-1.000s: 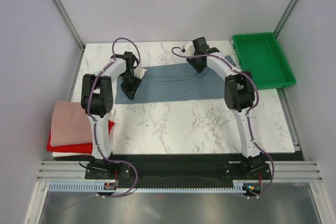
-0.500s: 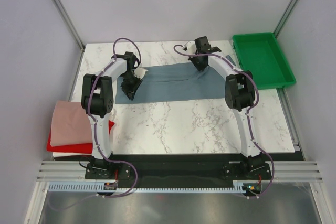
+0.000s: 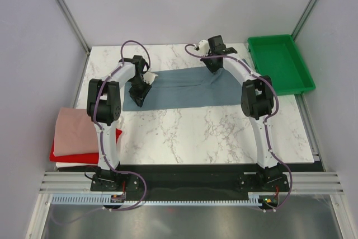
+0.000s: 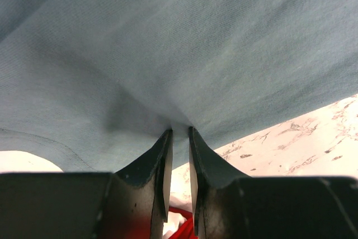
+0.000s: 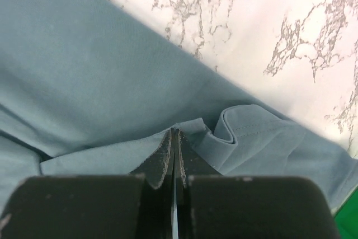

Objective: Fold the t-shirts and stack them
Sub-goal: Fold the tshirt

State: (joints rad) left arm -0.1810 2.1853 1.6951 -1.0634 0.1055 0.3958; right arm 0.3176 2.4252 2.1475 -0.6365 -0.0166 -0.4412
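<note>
Marble tabletop [image 3: 196, 132], green tray [image 3: 278, 62] at far-right corner, blue-grey t-shirt [image 3: 179, 90] nearby.

The spread slate blue-grey cotton t-shirt [image 3: 184, 89] is one plain colour with no print, set against a white marble-patterned tabletop [image 3: 212, 132] veined in thin grey, while the shallow rectangular plastic tray [image 3: 279, 62] is bright green. The pile of folded cotton tees shows a pale pink tee [image 3: 75, 129], a red tee [image 3: 84, 154] and a sliver of a white tee [image 3: 70, 164]. The white-shelled robot arms [image 3: 109, 138] have black joints and purple cables, and the left gripper [image 4: 180, 132] and right gripper [image 5: 174, 131] are matte black.
</note>
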